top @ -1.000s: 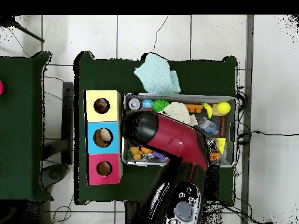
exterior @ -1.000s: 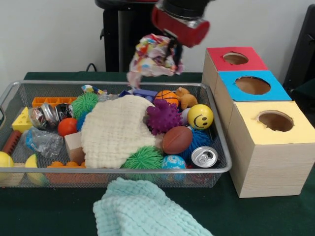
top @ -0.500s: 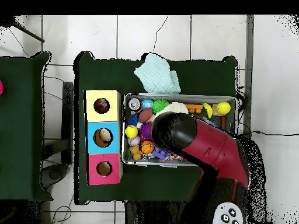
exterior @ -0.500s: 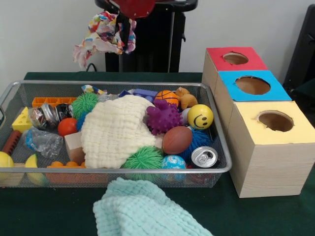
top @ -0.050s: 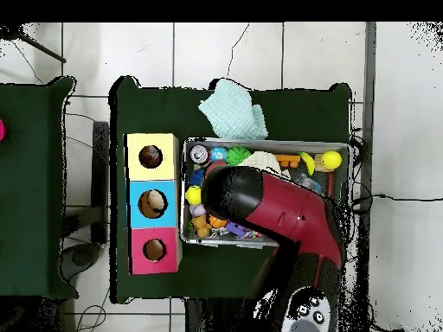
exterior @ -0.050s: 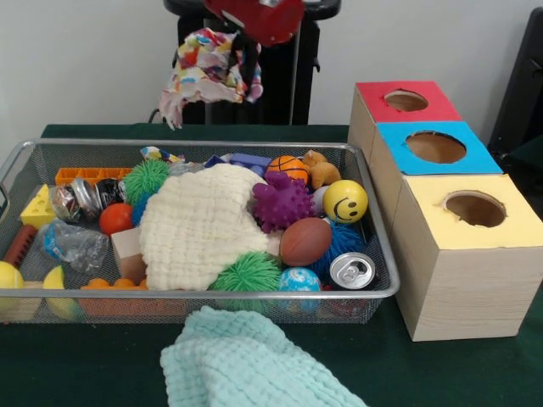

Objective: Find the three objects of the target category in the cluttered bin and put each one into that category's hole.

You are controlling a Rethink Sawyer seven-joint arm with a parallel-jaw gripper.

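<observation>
My gripper (exterior @ -0.050s: 248, 36) hangs high above the middle of the wire bin (exterior @ -0.050s: 373, 254), shut on a multicoloured patterned cloth (exterior @ -0.050s: 204, 68) that dangles below it. In the overhead view the red arm (top @ -0.050s: 277, 212) covers the middle of the bin and hides the cloth. A cream knitted cloth (exterior @ -0.050s: 197, 227) lies over the bin's middle. A mint green cloth (exterior @ -0.050s: 246, 360) lies on the table in front of the bin. Three boxes with round holes stand to the right: red (exterior @ -0.050s: 405, 100), blue (exterior @ -0.050s: 434, 147) and yellow (exterior @ -0.050s: 473, 209).
The bin also holds a purple spiky ball (exterior @ -0.050s: 282, 202), a yellow smiley ball (exterior @ -0.050s: 345, 201), a brown football (exterior @ -0.050s: 305, 241), a drink can (exterior @ -0.050s: 351, 270), green fuzzy balls (exterior @ -0.050s: 246, 275), a small basketball (exterior @ -0.050s: 288, 167) and a cheese wedge (exterior @ -0.050s: 39, 208).
The gripper carried the patterned cloth up and left from over the bin's right side, then swung back a little to the right. The bin's contents have not moved.
</observation>
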